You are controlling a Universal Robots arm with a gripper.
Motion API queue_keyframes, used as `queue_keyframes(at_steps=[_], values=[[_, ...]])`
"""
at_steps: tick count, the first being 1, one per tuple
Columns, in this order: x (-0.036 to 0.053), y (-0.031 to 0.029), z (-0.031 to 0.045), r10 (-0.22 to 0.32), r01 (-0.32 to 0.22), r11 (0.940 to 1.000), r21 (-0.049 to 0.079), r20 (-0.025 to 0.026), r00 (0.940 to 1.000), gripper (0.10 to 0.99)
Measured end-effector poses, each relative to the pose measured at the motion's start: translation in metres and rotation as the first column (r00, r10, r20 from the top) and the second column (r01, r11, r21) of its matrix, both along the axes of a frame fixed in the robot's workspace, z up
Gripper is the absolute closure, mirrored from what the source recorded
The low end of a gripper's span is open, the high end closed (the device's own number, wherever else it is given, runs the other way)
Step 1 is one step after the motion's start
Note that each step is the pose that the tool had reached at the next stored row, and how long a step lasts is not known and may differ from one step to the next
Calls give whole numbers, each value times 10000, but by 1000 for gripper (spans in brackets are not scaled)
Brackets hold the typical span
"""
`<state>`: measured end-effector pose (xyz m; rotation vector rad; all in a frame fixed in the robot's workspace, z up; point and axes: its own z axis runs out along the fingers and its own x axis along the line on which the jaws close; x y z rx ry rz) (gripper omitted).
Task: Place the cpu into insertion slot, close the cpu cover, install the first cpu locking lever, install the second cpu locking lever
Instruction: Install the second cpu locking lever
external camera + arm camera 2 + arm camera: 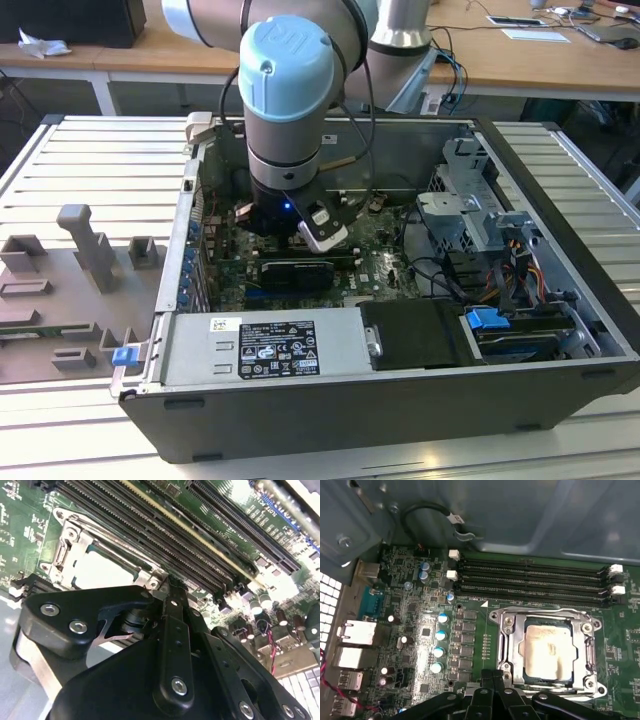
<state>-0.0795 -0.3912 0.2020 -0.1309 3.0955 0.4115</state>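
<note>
The cpu [547, 650] lies flat in the insertion slot [590, 681], its silvery top showing through the window of the cpu cover [516, 645], which lies down over it. In the second wrist view the cpu [100, 572] and the cover [75, 545] show just beyond my fingertips. My gripper [493, 676] hangs close over one corner of the socket with its black fingers [172, 597] pressed together and nothing visible between them. Thin metal bars run along the socket's edges; whether they are latched I cannot tell. In the exterior view the arm's wrist [285, 100] reaches down into the open computer case.
Long black memory slots [530, 577] run beside the socket, with the case wall [520, 515] just behind them. A row of capacitors [440, 635] stands on the other side. The power supply [260, 350], a black card [295, 272] and the drive cage [470, 215] crowd the case. Grey fixtures [85, 240] stand on the table.
</note>
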Motion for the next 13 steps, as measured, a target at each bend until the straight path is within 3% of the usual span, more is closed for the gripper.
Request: queue_keyframes(at_steps=[13], values=[[1,0,132,0,0,10000,-2,-1,10000,980]])
